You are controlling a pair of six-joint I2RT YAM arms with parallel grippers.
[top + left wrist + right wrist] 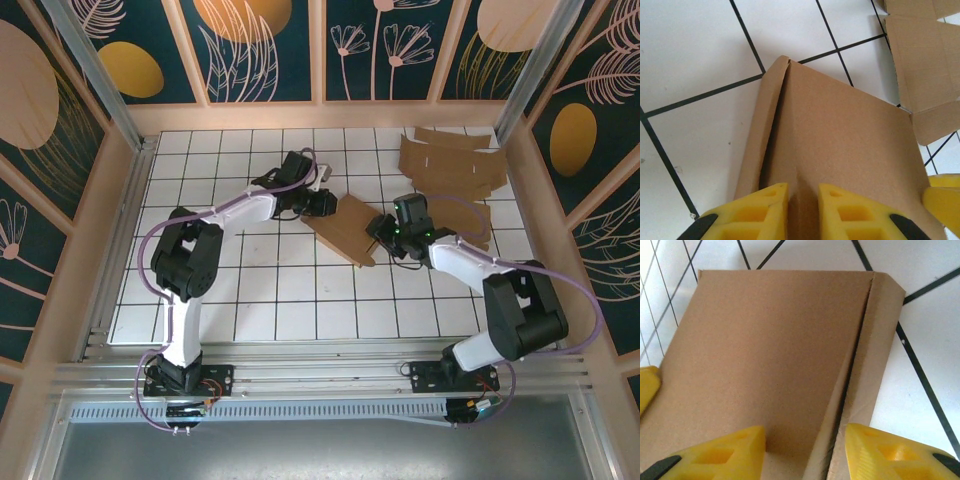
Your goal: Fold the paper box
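While both arms reach in toward the middle of the gridded counter [250, 290], the paper box [345, 230] lies between them, a half-folded brown piece with one long side flap turned up along a crease. The left arm [250, 208] comes at it from the far left, and its jaws are partly open over the cardboard: the two yellow fingers [767, 212] sit a little apart with nothing pinched in the narrow gap. The right arm [460, 255] meets the opposite end. Its jaws are released, the yellow fingers [725, 452] standing well apart on either side of the raised fold, one over the broad panel and one outside the flap.

Behind the right arm, toward the far right corner, lie flat cardboard blanks [450, 165], with another sheet [470, 215] just beside that arm's wrist. In the left wrist view the flap of one blank [925, 60] comes up against the box's far corner; whether they touch I cannot tell.
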